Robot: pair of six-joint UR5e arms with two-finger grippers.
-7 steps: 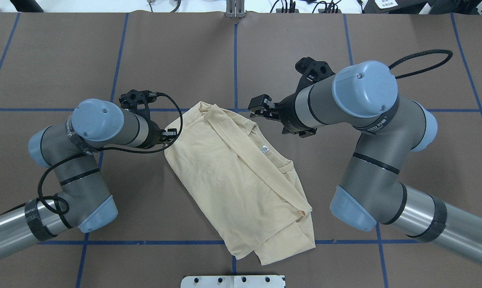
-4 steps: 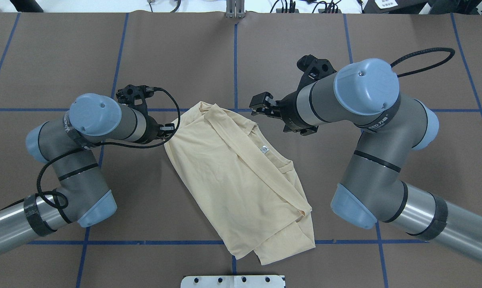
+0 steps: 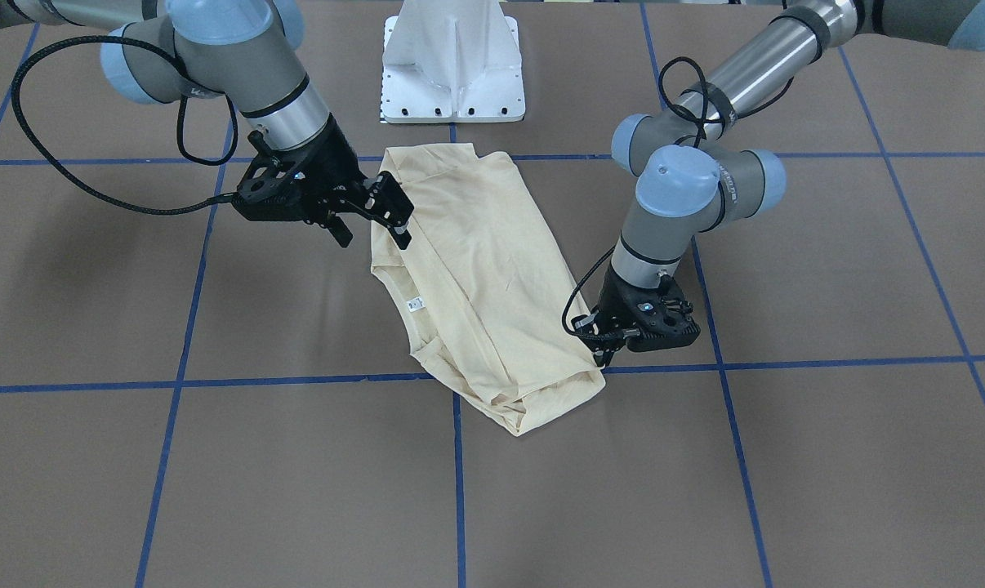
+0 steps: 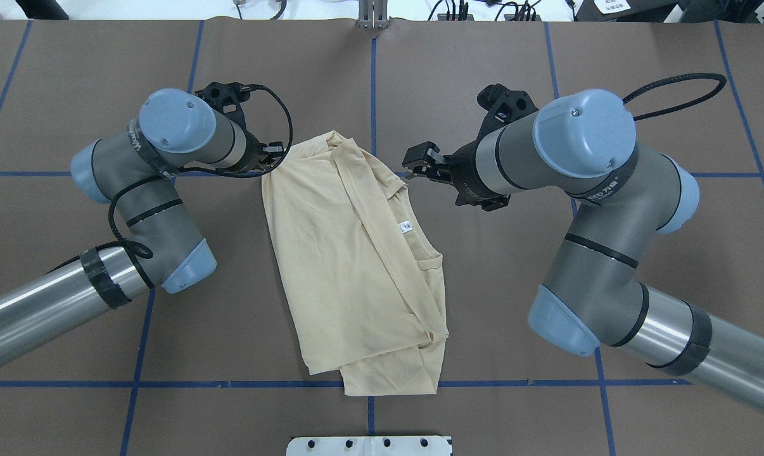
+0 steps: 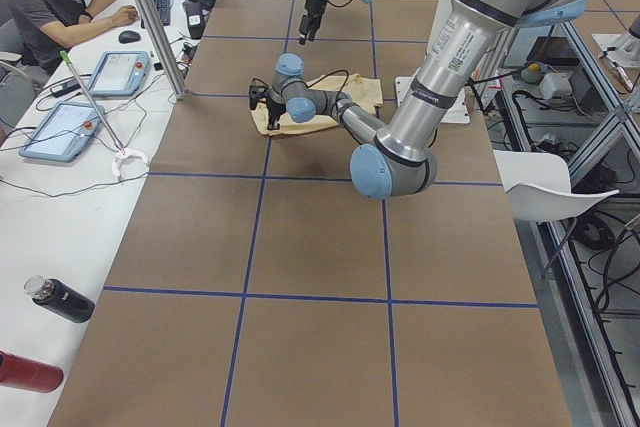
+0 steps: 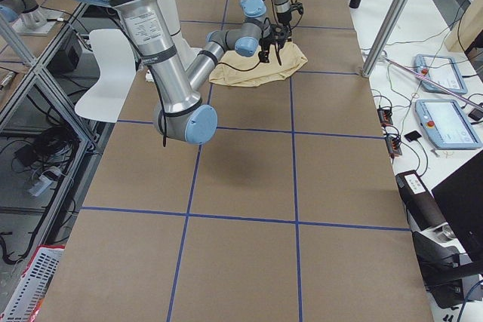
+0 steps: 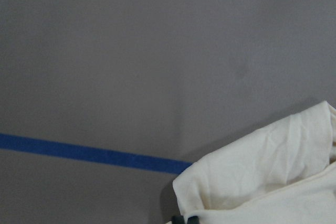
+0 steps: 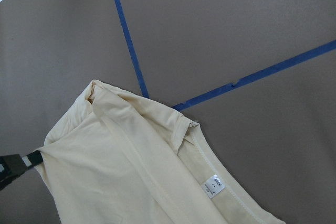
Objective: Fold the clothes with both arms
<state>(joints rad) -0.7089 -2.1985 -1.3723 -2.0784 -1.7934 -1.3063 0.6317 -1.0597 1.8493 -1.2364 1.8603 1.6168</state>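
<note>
Overhead exterior — T-shirt (image 4: 350, 272) in left claw (image 4: 272, 159)

Cream shirt (image 4: 350, 266) — brown, blue-lined table (image 4: 71, 95)

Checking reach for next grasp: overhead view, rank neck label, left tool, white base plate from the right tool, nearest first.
From the right tool:
1. neck label, on the T-shirt just below it.
2. left tool, across the T-shirt, view's left.
3. white base plate, bottom edge, centre.

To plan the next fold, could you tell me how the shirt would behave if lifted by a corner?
Probably floppy: the shirt lies in soft wrinkles. Likely light, since its layers look thin. Its folded sleeve may fall open.
</note>
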